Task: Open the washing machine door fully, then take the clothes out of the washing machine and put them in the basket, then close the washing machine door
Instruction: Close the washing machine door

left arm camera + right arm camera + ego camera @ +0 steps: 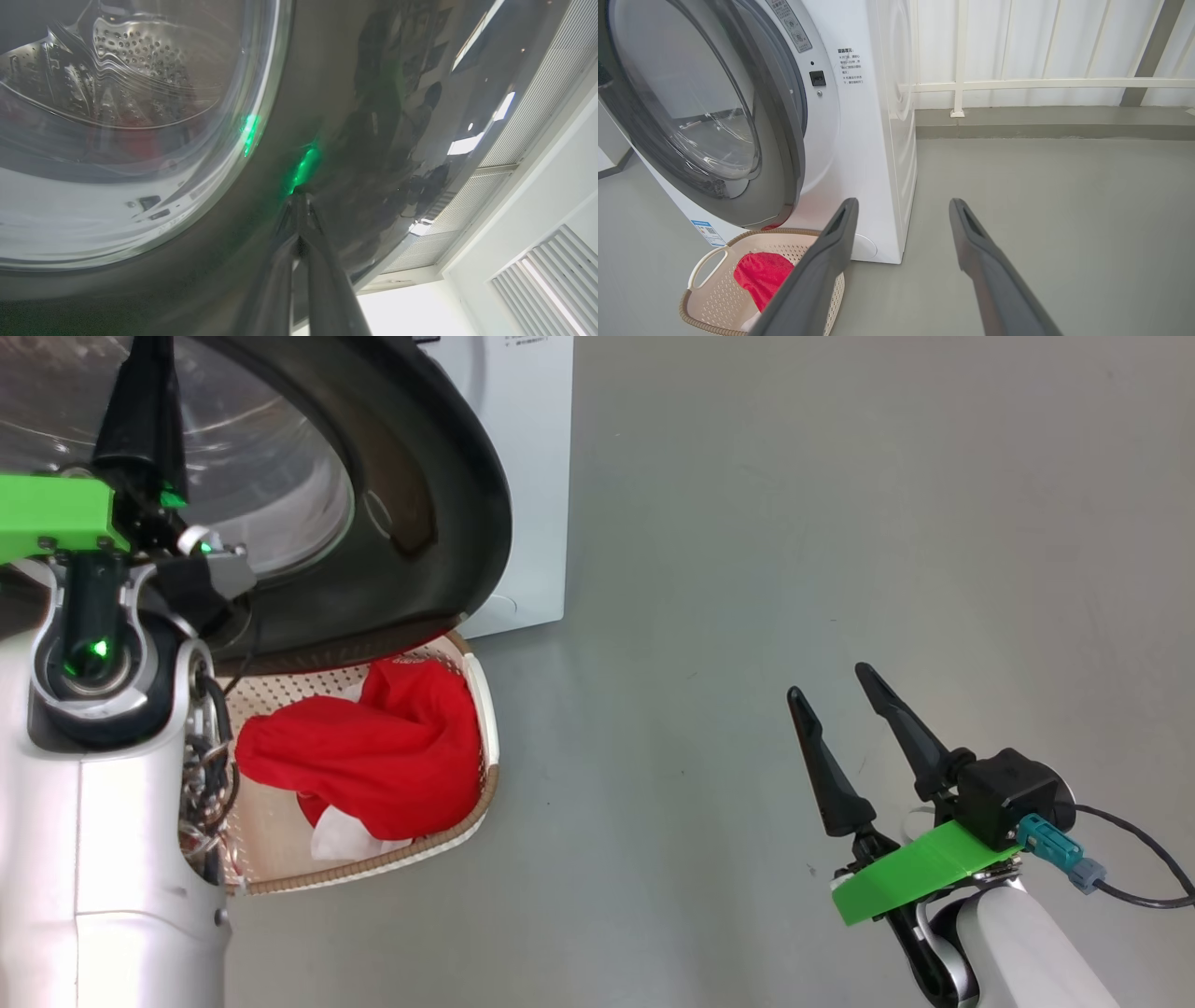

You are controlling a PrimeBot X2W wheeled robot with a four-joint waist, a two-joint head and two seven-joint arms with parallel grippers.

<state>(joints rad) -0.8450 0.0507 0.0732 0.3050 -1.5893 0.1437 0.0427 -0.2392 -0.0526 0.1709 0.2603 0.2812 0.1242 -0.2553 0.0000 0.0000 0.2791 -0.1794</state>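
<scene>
The washing machine [864, 140] stands white and boxy at the left. Its door [782, 154], black-rimmed with a bulging glass window [117, 116], stands ajar at an angle to the front. My left gripper [299, 198] is shut with nothing in it, its tips against the glossy black rim [355, 140]; it rises in front of the door [439, 504] at the upper left of the head view [145, 378]. The basket [487, 709] sits on the floor under the door, holding the red clothes [373, 756]. My right gripper [829, 683] hangs open and empty over bare floor, well right of the basket [705, 254].
Grey floor [794, 523] spreads wide to the right of the machine. A white railing [1017, 84] and a low kerb run along the back. A blue label [707, 231] sits low on the machine's front.
</scene>
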